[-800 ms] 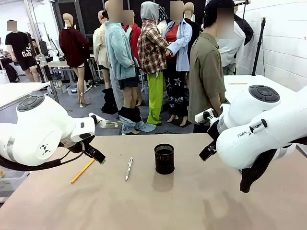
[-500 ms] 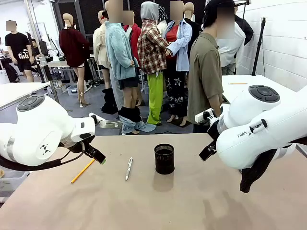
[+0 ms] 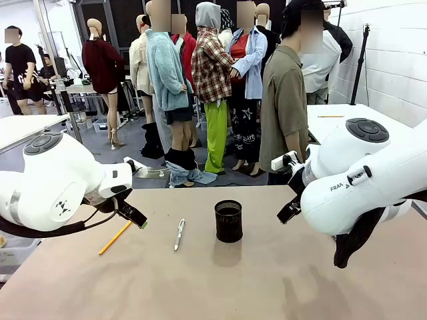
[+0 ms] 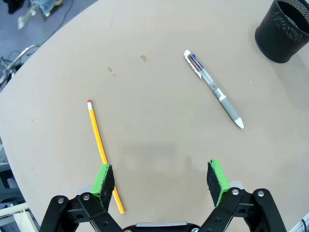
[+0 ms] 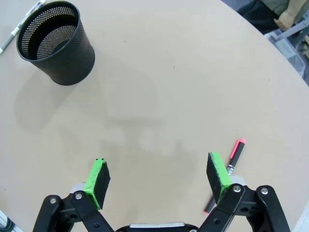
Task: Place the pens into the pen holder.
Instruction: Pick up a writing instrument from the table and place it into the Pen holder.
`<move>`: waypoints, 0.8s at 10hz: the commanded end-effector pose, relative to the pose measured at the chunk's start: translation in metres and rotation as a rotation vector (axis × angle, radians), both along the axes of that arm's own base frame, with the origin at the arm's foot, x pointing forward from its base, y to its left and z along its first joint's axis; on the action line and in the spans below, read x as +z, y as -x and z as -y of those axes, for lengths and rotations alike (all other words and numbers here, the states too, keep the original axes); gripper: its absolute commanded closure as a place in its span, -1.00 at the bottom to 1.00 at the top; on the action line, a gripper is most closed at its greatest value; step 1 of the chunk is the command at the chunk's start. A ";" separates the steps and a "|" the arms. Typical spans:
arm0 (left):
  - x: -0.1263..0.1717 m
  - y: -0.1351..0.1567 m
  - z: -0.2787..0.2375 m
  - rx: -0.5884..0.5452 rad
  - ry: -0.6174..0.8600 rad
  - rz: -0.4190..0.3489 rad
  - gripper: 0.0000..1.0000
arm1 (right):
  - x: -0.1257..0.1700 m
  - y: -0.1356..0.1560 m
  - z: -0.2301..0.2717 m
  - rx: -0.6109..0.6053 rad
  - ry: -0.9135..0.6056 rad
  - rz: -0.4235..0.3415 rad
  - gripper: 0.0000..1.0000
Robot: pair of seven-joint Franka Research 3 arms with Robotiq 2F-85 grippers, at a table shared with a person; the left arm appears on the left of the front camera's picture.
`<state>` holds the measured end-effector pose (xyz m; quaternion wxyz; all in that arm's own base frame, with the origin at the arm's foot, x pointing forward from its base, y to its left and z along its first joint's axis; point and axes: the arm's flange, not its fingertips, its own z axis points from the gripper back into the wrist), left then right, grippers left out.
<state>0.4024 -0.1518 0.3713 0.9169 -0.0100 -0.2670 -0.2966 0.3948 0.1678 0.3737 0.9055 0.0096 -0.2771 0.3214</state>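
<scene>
we see a tan table (image 3: 200, 287) with a small black mesh pen holder (image 3: 229, 221) standing up near the middle. around it lie things to write with, all flat on the table and all outside the cup.

a silver-white pen (image 3: 179, 235) lies just to the left of the cup, close to it but not touching. in the left wrist view we can see red and blue bits inside its clear end. a long yellow pencil (image 3: 115, 238) lies farther to the left, well apart from the cup. it has a little red end. a red pen (image 5: 235, 152) lies on the table under the right arm. part of it is hidden behind one green pad, so we cannot see all of it.

the left gripper (image 4: 161, 176) hangs over the table, between the yellow pencil and the silver-white pen. its two fingers are wide apart and there is nothing between them. one green pad sits in front of the lower part of the pencil in the left wrist view, and we cannot tell if it touches it.

the right gripper (image 5: 157, 176) hangs over a bare bit of table. its fingers are wide apart too, and it holds nothing. in the right wrist view the cup is well away from it, up in the corner, and the red pen is just beside one finger.

a person (image 3: 287, 100) in a brown-green shirt stands at the far side of the table, turned to the side.
</scene>
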 end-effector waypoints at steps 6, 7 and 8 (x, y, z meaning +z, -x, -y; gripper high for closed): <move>0.000 0.000 -0.001 0.002 0.001 0.000 -1.00 | -0.002 -0.062 0.024 -0.220 0.136 -0.231 -1.00; 0.000 0.000 -0.001 0.002 0.001 0.000 -1.00 | -0.006 -0.074 0.029 -0.251 0.165 -0.269 -1.00; 0.000 0.000 -0.001 0.002 0.001 0.000 -1.00 | -0.015 -0.085 0.035 -0.268 0.204 -0.315 -1.00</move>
